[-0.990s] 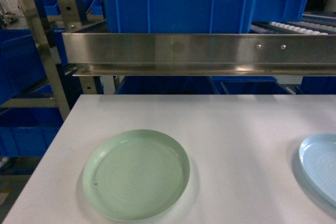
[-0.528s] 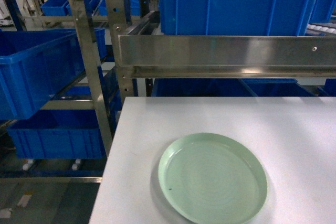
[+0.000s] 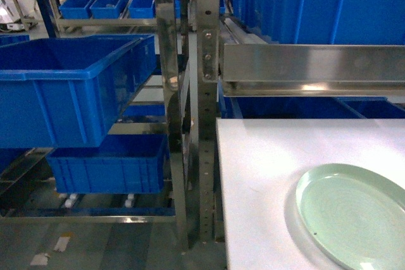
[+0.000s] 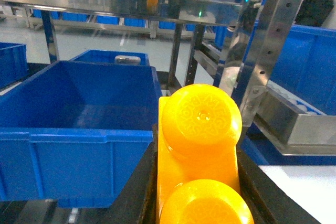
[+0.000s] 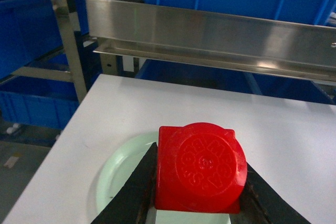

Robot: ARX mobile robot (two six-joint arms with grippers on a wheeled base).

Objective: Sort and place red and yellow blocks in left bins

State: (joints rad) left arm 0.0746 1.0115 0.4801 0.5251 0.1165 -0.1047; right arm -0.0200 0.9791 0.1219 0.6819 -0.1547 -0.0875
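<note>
Clamping the yellow block [image 4: 199, 156], the left jaws face the open blue bin [image 4: 79, 114] on the rack, the right jaws grip the red block [image 5: 199, 166] above the bench's green plate [image 5: 118, 182]; carrying underway, release over bins next.

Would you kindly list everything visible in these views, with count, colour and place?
yellow block: one, orange-yellow with two studs, held between the left jaws, in front of a crate.
red block: one, red with one stud, held between the right jaws above the green plate.
blue crates: several, bright blue, on the racking at left, with more behind the table.
green plate: one, pale green, on the table near its left edge.
white table: one, white, at right in the head view.
steel rack: silver uprights and a shelf rail, beside and behind the table.
left gripper: black, shut on the yellow block.
right gripper: black, shut on the red block.
</note>
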